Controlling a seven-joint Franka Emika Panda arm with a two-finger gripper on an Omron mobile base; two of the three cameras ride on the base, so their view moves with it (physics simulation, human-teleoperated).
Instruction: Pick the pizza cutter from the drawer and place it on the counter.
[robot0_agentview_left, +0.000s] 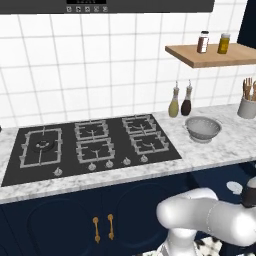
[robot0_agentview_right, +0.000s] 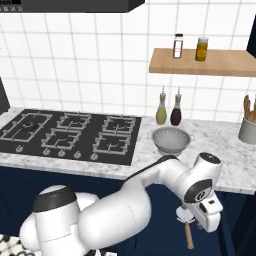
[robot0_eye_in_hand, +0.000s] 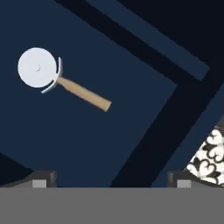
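We are hovering our gripper (robot0_eye_in_hand: 109, 179) with its fingers spread wide and holding nothing, tips showing at the lower edge of the hand view. The pizza cutter (robot0_eye_in_hand: 61, 78) is lying flat in the upper left on the drawer (robot0_eye_in_hand: 109, 140) floor, with bare floor lying all around it. In the right base view the bench (robot0_agentview_right: 235, 165) edge is running above the hand.

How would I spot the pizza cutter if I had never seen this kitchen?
Find the marble counter right of the stove, then look below its edge into the open navy drawer. The pizza cutter lies flat on the drawer floor, under the robot's tool. Its round pale disc and short wooden handle set it apart; nothing else shows on that floor.
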